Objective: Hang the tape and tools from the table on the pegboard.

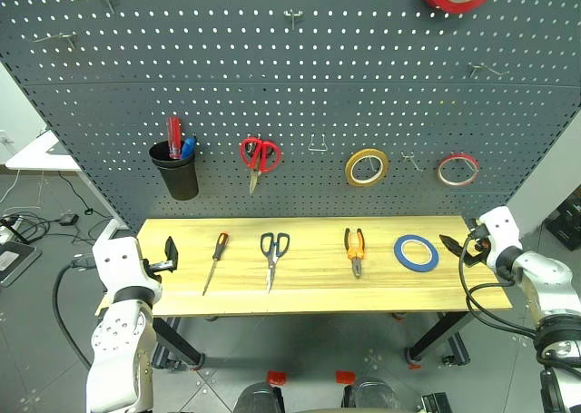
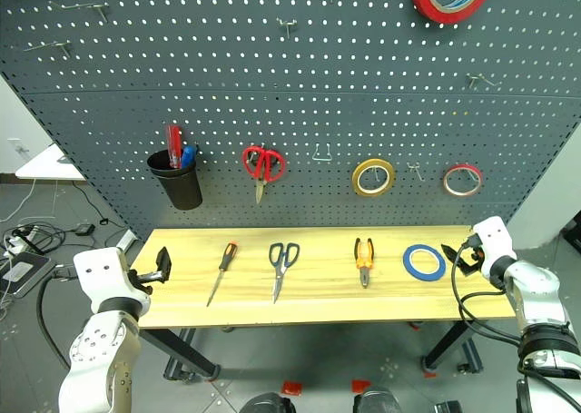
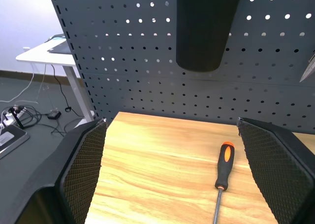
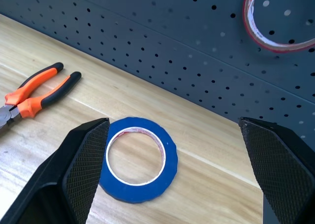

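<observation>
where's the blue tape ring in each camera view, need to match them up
Left eye view: the blue tape lies flat near the right end of the table, just left of the open right gripper.
Right eye view: same spot on the table, blue tape.
Left wrist view: not in it.
Right wrist view: blue tape lies low in the middle.
Shared landmark: the orange-and-black pliers, next to the tape on its left in both eye views, also in the right wrist view.

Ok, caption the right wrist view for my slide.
Open right gripper poised over the blue tape on the table, pliers beside.
</observation>
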